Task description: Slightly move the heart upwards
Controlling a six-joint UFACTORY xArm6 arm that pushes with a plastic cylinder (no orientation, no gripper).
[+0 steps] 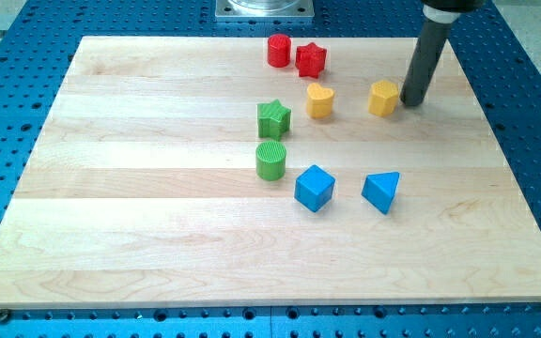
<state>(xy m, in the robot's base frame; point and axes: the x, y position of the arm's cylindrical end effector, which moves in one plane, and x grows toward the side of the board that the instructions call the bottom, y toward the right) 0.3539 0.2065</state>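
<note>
The arm carries no pincer, only a dark rod, cut off by the view's top edge; its tip [411,101] rests just right of the yellow hexagonal block [383,98]. The yellow heart [319,100] lies left of that block, below the red star [311,60] and red cylinder [279,51]. A green star [273,118], green cylinder [270,161], blue cube [314,188] and blue triangular block [381,192] occupy the pale wooden surface [139,188], which sits on a blue perforated base [533,84]

One camera looks down at an angle, from fairly near, over the whole wooden board [158,235].
</note>
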